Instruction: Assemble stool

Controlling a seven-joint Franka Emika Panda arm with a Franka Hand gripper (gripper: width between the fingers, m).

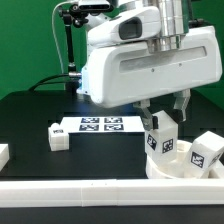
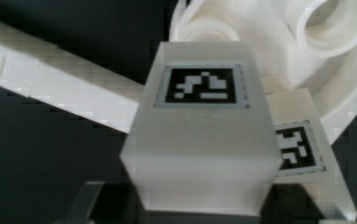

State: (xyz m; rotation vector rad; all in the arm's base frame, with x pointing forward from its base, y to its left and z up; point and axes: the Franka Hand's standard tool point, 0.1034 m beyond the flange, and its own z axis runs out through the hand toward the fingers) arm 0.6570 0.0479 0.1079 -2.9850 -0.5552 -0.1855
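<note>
My gripper (image 1: 166, 112) is closing on a white blocky stool leg (image 1: 160, 136), which stands upright at the near rim of the round white seat (image 1: 178, 168). In the wrist view this leg (image 2: 201, 120) fills the middle with its square tag facing the camera. The dark fingers (image 2: 97, 200) stand at both its sides, and the seat (image 2: 290, 35) curves behind it. A second leg (image 1: 205, 152) rests tilted on the seat at the exterior view's right. A third leg (image 1: 57, 137) lies on the black table at the exterior view's left.
The marker board (image 1: 100, 124) lies flat on the table behind the loose leg. A long white rail (image 1: 90, 190) runs along the front edge, and it shows as a slanted bar (image 2: 50, 70) in the wrist view. A white piece (image 1: 3, 153) sits at the far left edge.
</note>
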